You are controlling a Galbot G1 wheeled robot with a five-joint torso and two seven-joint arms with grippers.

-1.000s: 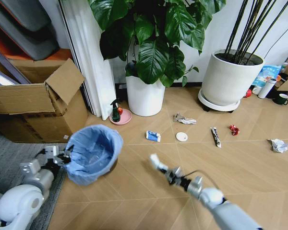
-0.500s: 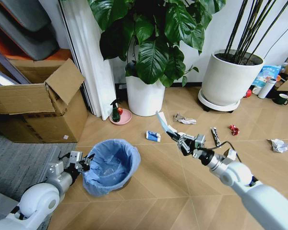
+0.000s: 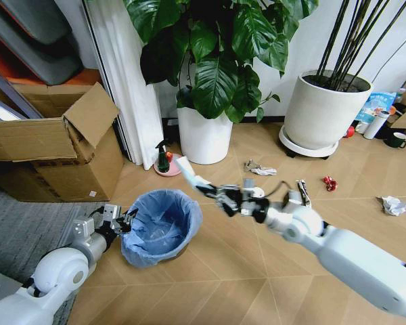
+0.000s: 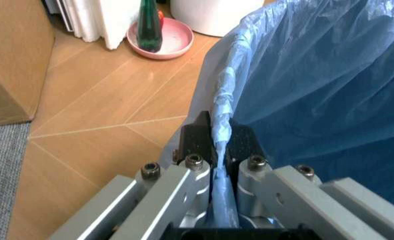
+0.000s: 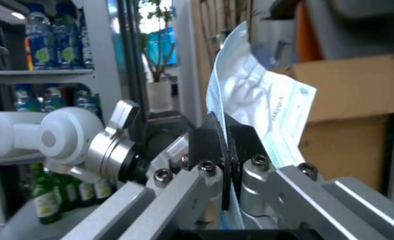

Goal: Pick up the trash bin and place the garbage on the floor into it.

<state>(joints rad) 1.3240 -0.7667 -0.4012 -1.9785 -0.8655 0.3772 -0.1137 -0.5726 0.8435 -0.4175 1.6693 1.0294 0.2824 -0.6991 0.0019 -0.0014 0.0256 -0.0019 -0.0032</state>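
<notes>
Left hand (image 3: 126, 222) is clamped tight on the near-left rim of the trash bin (image 3: 161, 227), and the left wrist view shows both fingers (image 4: 198, 142) pinched closed on the fold of the light blue bag (image 4: 316, 85), no gap at all. The bin sits low on the floor (image 3: 210, 277), just right of the grey carpet strip (image 3: 27, 230) and in front of the cardboard box (image 3: 61, 145).

Over to the middle: the right hand (image 3: 206, 187) hangs above the bin's far-right rim, fingers shut on a blue-white face mask that sticks up and away from it. In the right wrist view the same mask (image 5: 263, 105) is trapped flat between the closed fingers (image 5: 210, 145).

Behind them, the green spray bottle (image 3: 163, 157) stands on a pink dish against the white plant pot (image 3: 204, 139). Further right on the chevron boards lie a crumpled tissue (image 3: 260, 168), a thin stick wrapper (image 3: 303, 190), a red crumpled wrapper (image 3: 330, 182) and another tissue (image 3: 394, 205) near the edge, with the big white pot (image 3: 321, 112) behind.

Against half a second ago, the right arm has mainly risen with the mask, with only a little sideways motion. The bin has shifted slightly. The blue-white piece that lay by the white disc is hidden behind the right hand.
</notes>
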